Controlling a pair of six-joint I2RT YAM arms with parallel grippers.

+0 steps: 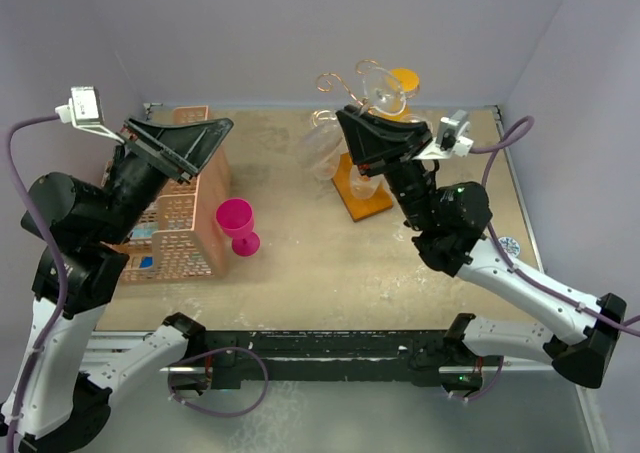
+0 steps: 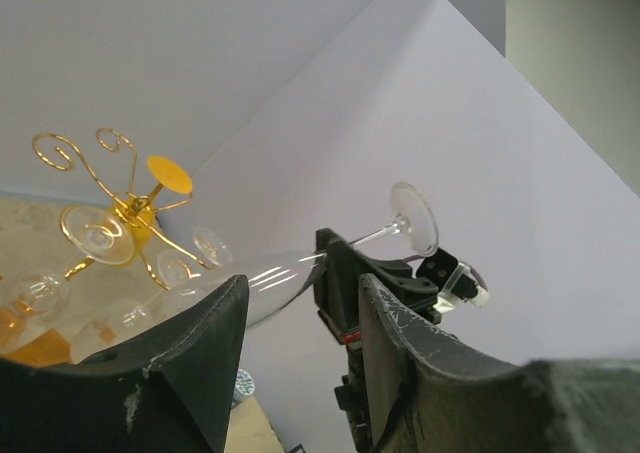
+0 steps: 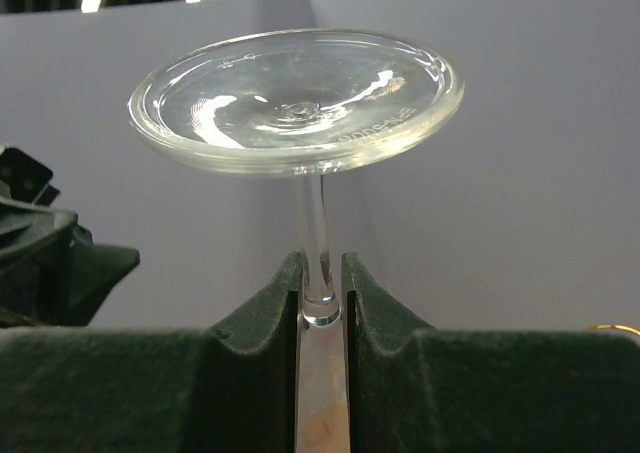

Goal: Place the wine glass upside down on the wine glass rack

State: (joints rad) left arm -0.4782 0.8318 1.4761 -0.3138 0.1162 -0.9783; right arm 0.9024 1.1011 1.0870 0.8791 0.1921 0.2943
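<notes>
The right end effector clamps the wine glass stem; lettering on its foot is illegible. The left end effector stands apart.

Right claw at gold wire rack, pink goblet (upright) just beside orange crate

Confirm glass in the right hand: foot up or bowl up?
Foot up, tilted. The right hand is shut on the stem of the wine glass, foot above the grip; the left wrist view shows the bowl lower.
</notes>
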